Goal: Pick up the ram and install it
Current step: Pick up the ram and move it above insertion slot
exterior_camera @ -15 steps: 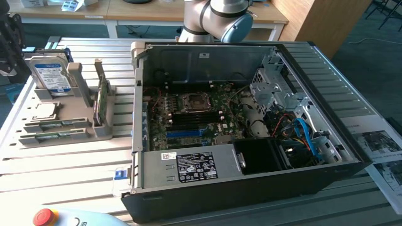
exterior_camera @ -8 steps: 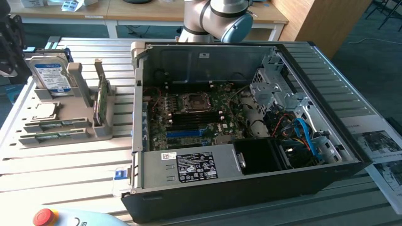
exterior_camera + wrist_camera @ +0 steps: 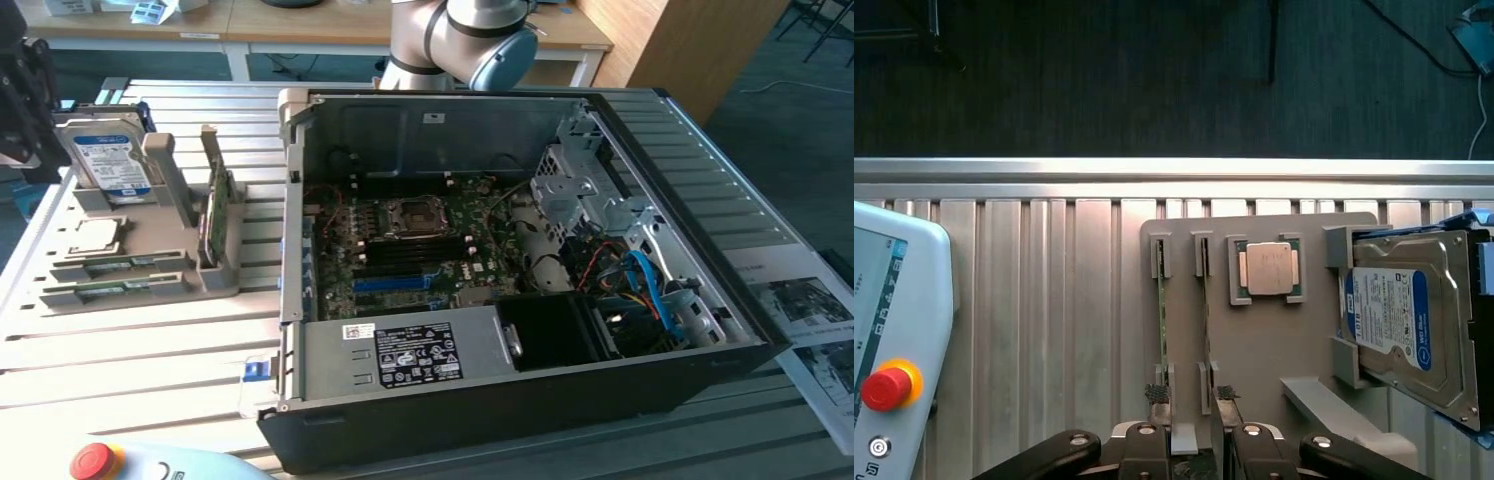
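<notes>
Your hand [image 3: 1191, 395] is released. Its fingers [image 3: 1157, 393] stand spread, with nothing gripped between them. You'll find the ram [image 3: 1206, 320] on edge in its slot of the grey holder [image 3: 1254, 350] — not lifted and not installed. In the wrist view it lines up between the two pads, nearer one than the other. The hand is above it. A second green stick [image 3: 1162, 320] stands just beside the ram, parallel to it. On the ram's other side the CPU [image 3: 1267, 268] lies flat in its own recess. Past the CPU, the hard drive [image 3: 1409, 325] stands in the bracket at the holder's end. The holder sits on the slatted table [image 3: 134, 350] — to the exterior view's left of the open computer case [image 3: 467, 420].
</notes>
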Robot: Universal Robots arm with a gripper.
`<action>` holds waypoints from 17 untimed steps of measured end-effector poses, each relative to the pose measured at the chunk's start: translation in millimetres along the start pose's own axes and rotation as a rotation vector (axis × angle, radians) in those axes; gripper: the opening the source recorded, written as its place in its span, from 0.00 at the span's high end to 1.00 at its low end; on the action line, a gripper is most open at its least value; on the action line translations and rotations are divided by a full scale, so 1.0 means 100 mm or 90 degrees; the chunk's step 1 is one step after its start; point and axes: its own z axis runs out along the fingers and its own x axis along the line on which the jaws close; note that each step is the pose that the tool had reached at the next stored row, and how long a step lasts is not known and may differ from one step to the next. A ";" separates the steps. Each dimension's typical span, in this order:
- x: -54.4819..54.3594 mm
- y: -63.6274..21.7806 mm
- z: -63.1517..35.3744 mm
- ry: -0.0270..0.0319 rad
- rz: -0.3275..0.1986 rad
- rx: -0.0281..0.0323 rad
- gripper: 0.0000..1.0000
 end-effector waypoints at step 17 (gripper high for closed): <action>0.00 -0.006 0.136 0.0072 0.000 0.0002 0.70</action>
